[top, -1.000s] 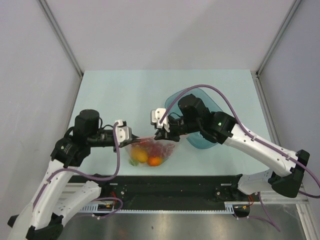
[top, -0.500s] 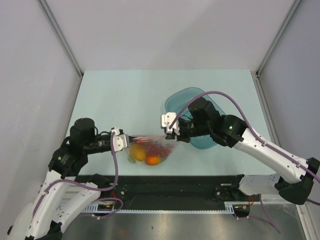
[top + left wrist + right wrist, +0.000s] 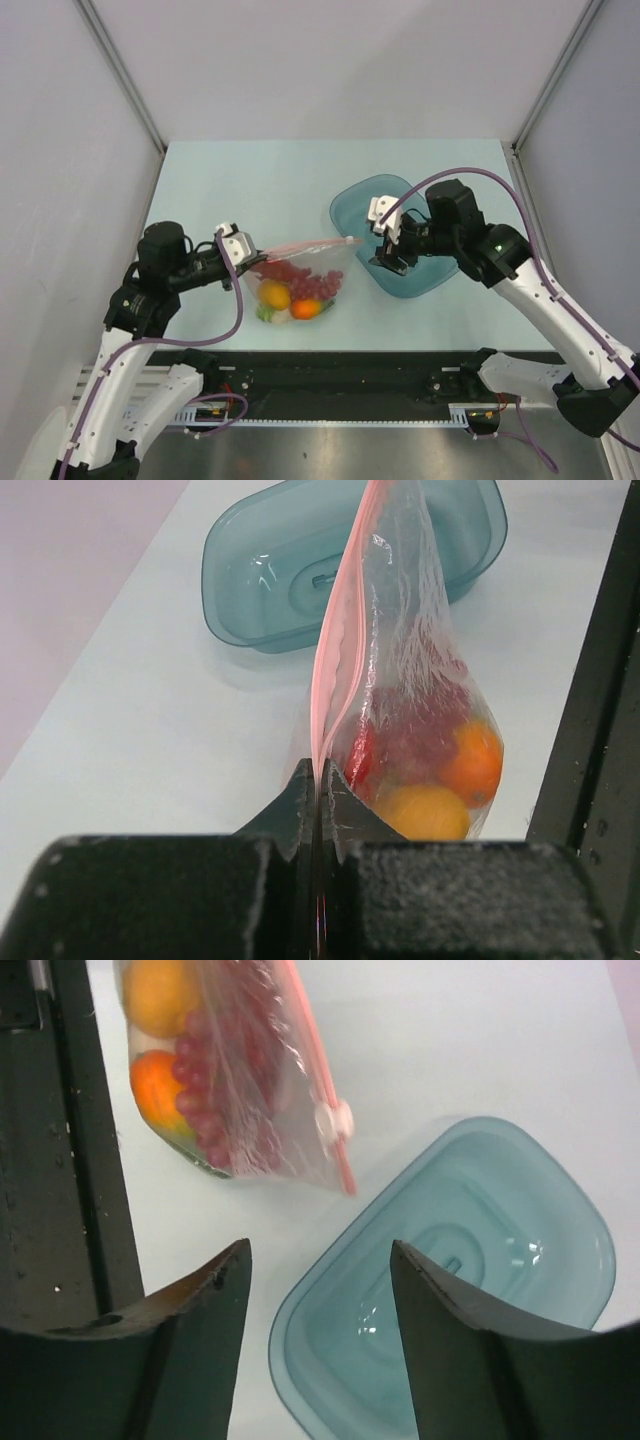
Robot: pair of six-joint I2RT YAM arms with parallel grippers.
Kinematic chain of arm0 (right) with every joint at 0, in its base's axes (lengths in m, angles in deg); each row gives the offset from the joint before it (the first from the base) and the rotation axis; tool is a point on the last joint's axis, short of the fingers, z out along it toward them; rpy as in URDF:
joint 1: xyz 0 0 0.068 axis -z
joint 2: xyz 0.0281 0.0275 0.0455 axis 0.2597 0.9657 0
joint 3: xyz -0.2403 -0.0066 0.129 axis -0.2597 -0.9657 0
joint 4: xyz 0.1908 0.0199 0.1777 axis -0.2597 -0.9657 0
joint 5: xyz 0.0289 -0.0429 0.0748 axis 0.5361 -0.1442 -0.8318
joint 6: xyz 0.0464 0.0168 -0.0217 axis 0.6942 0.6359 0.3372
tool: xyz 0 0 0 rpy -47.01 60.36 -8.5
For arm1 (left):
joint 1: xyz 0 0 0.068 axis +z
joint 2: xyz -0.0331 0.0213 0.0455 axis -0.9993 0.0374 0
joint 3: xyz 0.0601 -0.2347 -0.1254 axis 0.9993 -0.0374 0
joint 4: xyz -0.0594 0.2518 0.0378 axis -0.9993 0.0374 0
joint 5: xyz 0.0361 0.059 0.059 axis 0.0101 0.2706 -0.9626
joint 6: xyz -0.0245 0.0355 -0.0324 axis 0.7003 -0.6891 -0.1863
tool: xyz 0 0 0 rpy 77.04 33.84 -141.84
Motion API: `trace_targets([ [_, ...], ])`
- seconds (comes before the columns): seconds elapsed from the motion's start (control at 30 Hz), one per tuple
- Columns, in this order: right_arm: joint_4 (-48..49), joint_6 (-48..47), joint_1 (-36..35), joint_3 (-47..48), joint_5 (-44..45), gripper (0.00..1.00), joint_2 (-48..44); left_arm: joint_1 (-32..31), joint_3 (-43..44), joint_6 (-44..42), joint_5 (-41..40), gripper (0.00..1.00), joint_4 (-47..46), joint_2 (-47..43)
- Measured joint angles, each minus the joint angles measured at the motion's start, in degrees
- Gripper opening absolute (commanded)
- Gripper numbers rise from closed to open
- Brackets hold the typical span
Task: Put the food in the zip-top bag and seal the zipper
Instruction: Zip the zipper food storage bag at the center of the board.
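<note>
Over bowl (image 3: 352, 206), right tool (image 3: 319, 1250) wide, empty.

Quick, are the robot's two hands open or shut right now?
Left gripper: shut, pinching the zip-top bag's top edge.
Right gripper: open, holding nothing, over the blue bowl.

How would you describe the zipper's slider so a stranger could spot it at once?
Find the clear bag of toy food held by the left gripper. Follow its pink strip toward the blue bowl: the slider is the small white tab near that end, the only white bit on the strip.
</note>
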Motion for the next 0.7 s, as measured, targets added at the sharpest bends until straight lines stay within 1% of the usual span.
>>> trace_targets([
  [0.13, 0.24, 2.32, 4.94, -2.10, -2.40, 0.63, -2.34, 0.39, 0.09, 0.37, 1.07, 0.00, -0.04, 0.26],
  [0.23, 1.79, 4.04, 6.73, -4.70, -4.98, 0.60, -3.67, 0.39, 0.09, 0.17, 1.95, 0.00, 0.48, 0.15],
  [0.47, 8.41, 7.43, 7.63, -7.04, -11.74, 0.52, -1.90, 0.39, 0.85, -0.79, 2.93, 0.00, 2.12, 0.52],
  [0.53, 10.23, 7.93, 7.63, -7.10, -13.22, 0.51, -0.85, 0.39, 1.31, -1.14, 2.93, 0.00, 2.62, 0.96],
  [0.63, 12.81, 8.52, 7.61, -7.28, -15.21, 0.38, 0.52, 0.39, 1.68, -1.51, 2.93, 0.00, 2.89, 1.42],
  [0.67, 13.57, 8.63, 7.58, -7.28, -15.72, 0.30, 0.94, 0.39, 1.70, -1.64, 2.93, 0.00, 2.86, 1.49],
  [0.7, 14.27, 8.59, 7.52, -7.28, -16.15, 0.26, 1.33, 0.39, 1.70, -1.68, 2.93, 0.00, 2.89, 1.49],
])
